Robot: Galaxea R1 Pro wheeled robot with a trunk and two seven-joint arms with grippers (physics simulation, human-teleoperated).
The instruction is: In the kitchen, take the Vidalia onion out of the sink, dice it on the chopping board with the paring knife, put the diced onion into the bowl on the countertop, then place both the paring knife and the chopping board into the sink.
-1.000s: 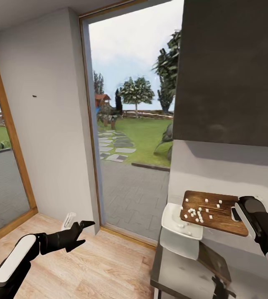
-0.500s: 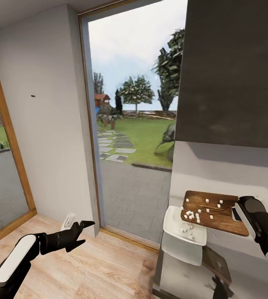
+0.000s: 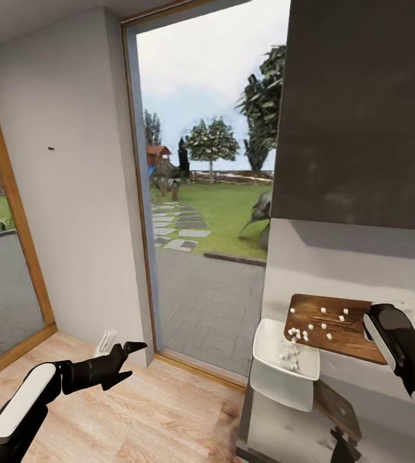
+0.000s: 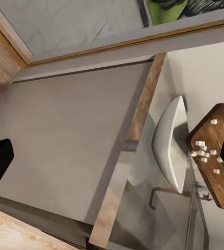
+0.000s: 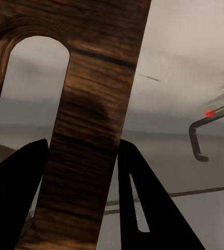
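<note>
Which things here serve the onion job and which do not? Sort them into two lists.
Part of the job:
chopping board, tilted, gripped by the right gripper
diced onion, sliding toward the bowl
bowl, under the board's lower edge
countertop
tap of the sink

Not part of it:
left gripper, holding nothing, over the wooden floor
glass door

In the head view the right tool covers the handle end of the chopping board, so its grip there cannot be seen. The tabletop runs off the bottom edge, and a dark object at that edge is too cropped to identify. The diced onion cubes are too small to count. In the right wrist view the board runs past the frame's edges, and the tap is blurred.
</note>
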